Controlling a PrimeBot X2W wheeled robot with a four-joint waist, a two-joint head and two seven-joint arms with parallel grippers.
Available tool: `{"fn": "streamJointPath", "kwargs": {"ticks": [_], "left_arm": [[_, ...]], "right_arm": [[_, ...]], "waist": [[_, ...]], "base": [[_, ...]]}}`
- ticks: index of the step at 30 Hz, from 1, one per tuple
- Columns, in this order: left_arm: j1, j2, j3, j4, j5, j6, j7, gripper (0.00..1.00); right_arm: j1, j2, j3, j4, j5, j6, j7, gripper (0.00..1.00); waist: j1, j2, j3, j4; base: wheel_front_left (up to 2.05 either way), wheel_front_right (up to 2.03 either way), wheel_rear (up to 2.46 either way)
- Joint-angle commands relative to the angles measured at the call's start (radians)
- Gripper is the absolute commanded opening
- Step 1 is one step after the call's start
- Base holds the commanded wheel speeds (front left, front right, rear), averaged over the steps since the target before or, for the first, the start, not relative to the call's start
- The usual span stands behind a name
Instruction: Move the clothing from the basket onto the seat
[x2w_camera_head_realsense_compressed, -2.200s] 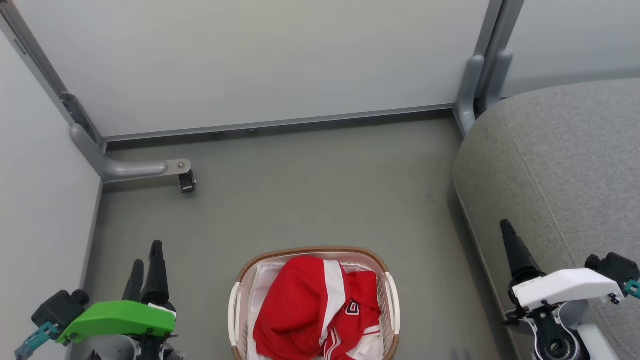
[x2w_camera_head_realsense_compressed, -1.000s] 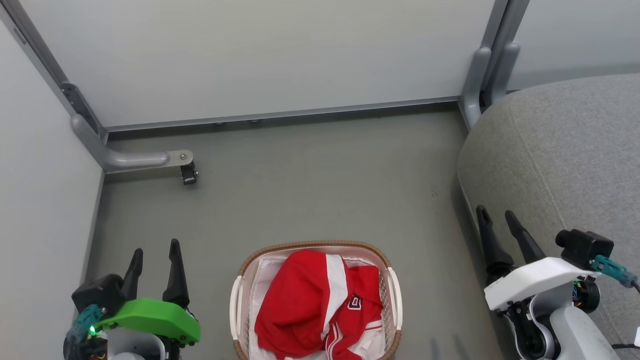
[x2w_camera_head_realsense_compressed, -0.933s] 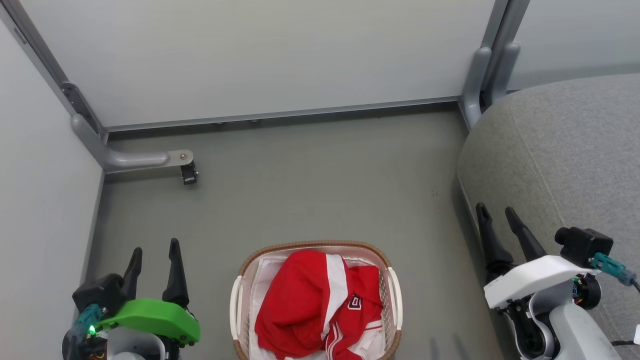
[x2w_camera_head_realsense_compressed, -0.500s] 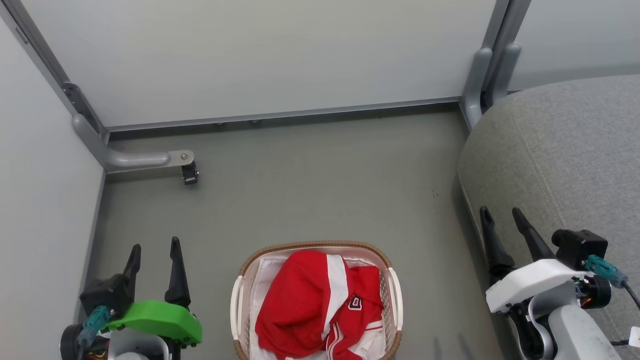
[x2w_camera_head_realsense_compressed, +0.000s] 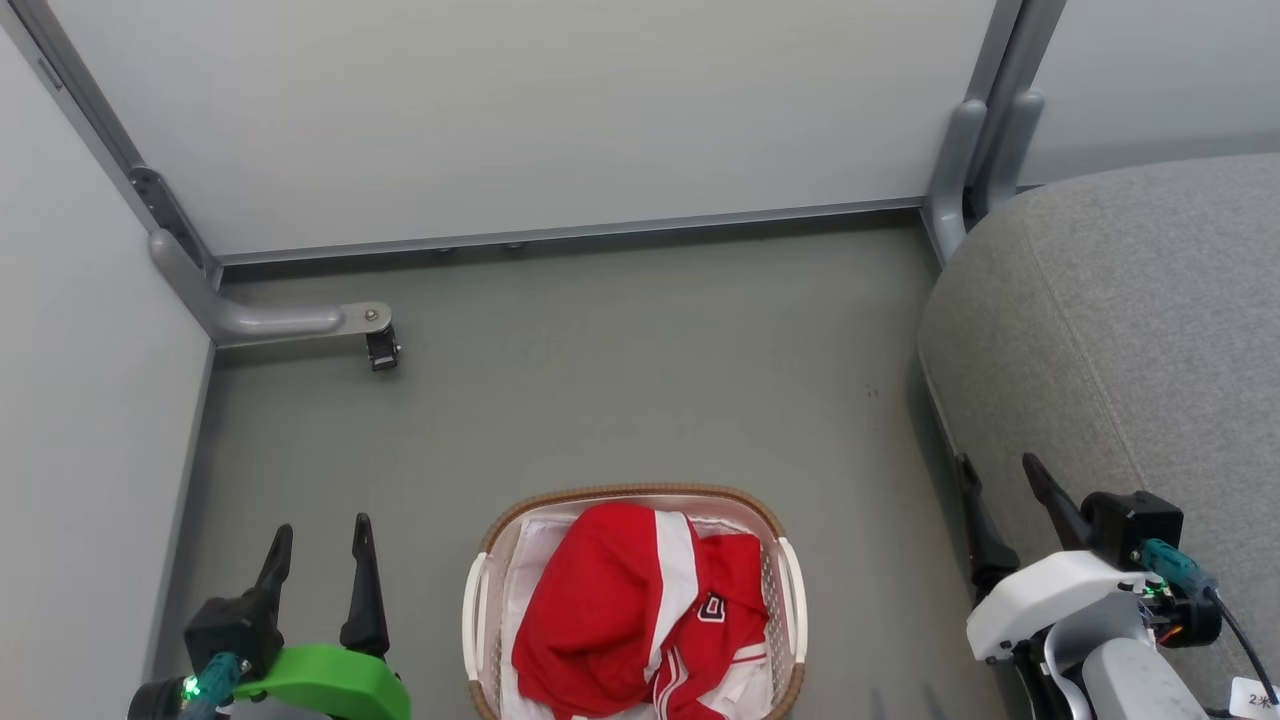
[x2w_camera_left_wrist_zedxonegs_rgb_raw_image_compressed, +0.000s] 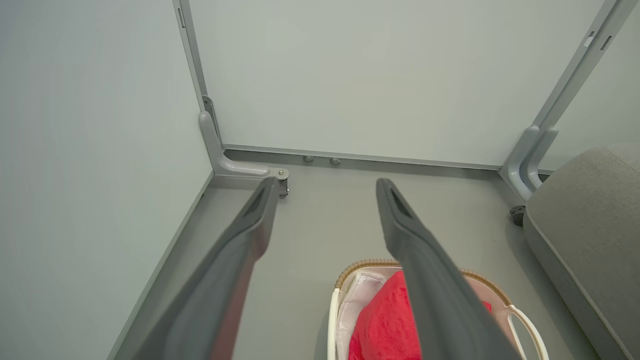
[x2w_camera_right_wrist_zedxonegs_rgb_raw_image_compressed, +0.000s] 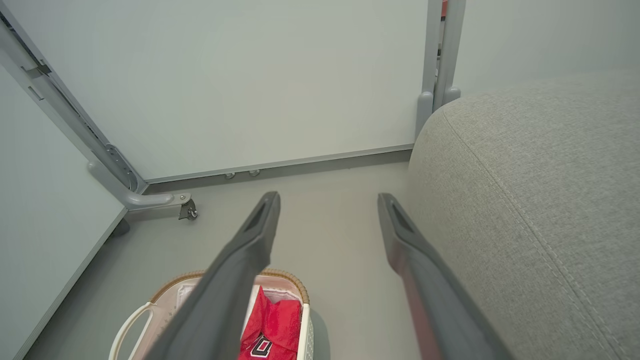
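Left hand sits low at the bottom left, fingers spread apart, nothing between them. Right hand is the same deal: fingers apart and empty, just beside the rounded edge of the grey seat. Between the two hands the basket stands on the floor, and the red clothing is piled inside it on top of a white sheet.

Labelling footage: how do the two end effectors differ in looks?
Both have two long dark tapering fingers. The left end effector has a bright green cover; the right end effector a white cover and trailing black cable.
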Motion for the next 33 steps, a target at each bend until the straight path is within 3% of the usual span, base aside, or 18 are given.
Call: {"fn": "streamJointPath", "kwargs": {"ticks": [1,14,24,33], "left_arm": [[0.011,0.0,0.009,0.003,0.024,-0.007,-0.009,1.0],[-0.008,-0.02,-0.002,0.009,0.149,-0.037,-0.034,1.0],[-0.097,-0.028,-0.098,0.046,0.247,-0.049,-0.053,1.0],[-0.223,-0.03,-0.145,0.09,0.234,-0.064,-0.052,1.0]], "right_arm": [[0.005,0.001,-0.005,0.009,-0.025,0.0,-0.012,1.0],[-0.036,0.0,0.006,0.045,-0.135,0.0,-0.035,1.0],[-0.091,0.004,0.001,0.02,-0.21,0.0,-0.054,1.0],[-0.184,0.012,0.037,-0.029,-0.197,0.0,-0.054,1.0]], "waist": [[-0.0001,0.0,0.001,0.001],[-0.0001,0.0,0.056,-0.001],[-0.0001,0.0,0.221,-0.021],[-0.0001,0.0,0.415,-0.072]], "base": [[0.0,0.0,0.0],[0.0,0.0,0.0],[0.0,0.0,0.0],[0.0,0.0,0.0]]}}
